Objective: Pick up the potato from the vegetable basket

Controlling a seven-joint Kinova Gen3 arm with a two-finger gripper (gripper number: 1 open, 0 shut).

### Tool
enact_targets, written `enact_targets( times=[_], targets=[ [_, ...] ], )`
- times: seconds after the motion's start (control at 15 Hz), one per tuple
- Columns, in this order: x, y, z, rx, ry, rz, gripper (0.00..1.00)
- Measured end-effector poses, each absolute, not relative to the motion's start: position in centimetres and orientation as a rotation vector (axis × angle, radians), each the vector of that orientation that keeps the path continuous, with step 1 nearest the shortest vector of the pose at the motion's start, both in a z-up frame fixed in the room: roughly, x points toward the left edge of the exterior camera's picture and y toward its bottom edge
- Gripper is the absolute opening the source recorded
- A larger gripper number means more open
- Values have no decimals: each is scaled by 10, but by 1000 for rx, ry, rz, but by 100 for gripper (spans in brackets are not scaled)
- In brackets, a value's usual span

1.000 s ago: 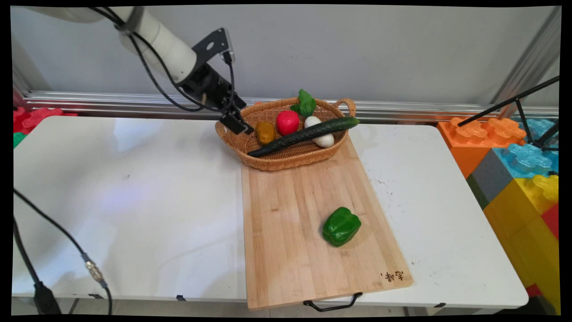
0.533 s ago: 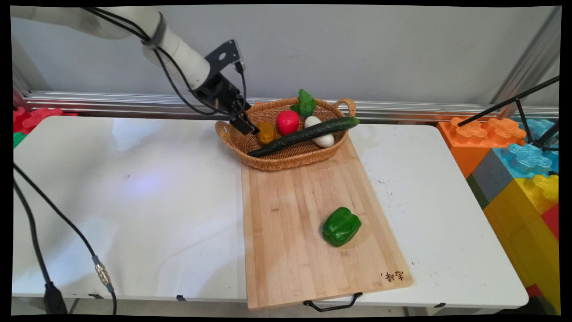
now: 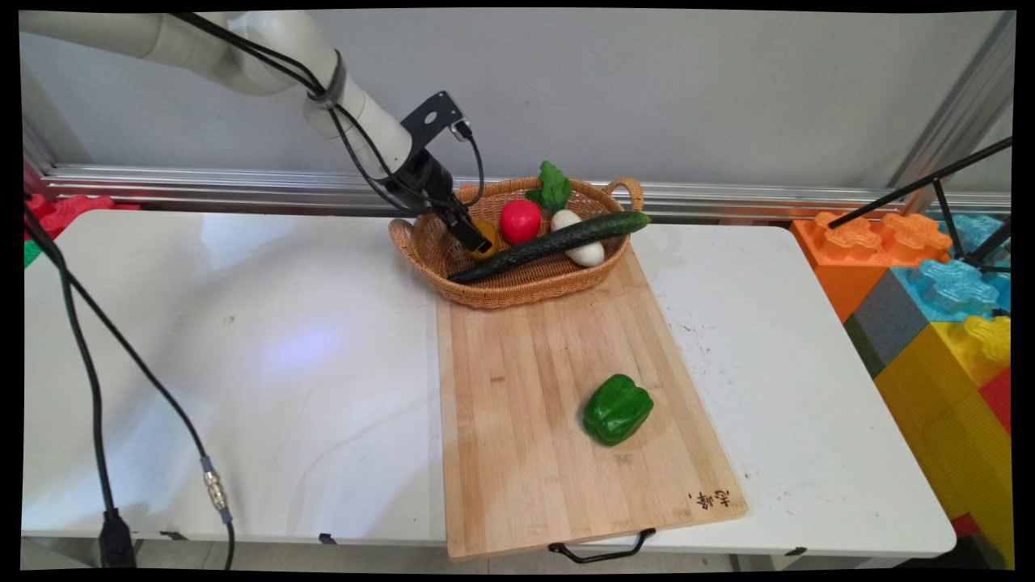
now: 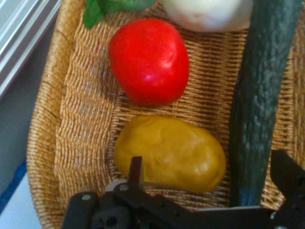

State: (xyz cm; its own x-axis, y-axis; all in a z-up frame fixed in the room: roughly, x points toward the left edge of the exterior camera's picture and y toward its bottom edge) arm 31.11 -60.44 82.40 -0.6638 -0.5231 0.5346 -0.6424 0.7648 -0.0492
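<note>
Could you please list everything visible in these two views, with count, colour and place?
Basket: one, tan wicker, at the far end of the cutting board.
Potato: one, yellow-brown, in the basket's left part, directly before the gripper.
Tomato: one, red, in the basket beside the potato.
Cucumber: one, dark green, lying diagonally across the basket.
Radish: one, white, in the basket, partly under the cucumber.
Leafy green: one, green, at the basket's far rim.
Cutting board: one, light wood, on the table.
Bell pepper: one, green, on the board's near part.
Table: one, white.
Toy blocks: several, orange, blue, yellow, grey, at right.
Gripper: one, black, open, above the potato.
</note>
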Motion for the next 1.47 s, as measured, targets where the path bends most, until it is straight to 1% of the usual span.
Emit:
enact_targets(
  times=[0.93,1.47],
  targets=[
    [305,-626,799,1256,-2284,232,100],
    [303,-631,785,1353,-2222,214,100]
  ],
)
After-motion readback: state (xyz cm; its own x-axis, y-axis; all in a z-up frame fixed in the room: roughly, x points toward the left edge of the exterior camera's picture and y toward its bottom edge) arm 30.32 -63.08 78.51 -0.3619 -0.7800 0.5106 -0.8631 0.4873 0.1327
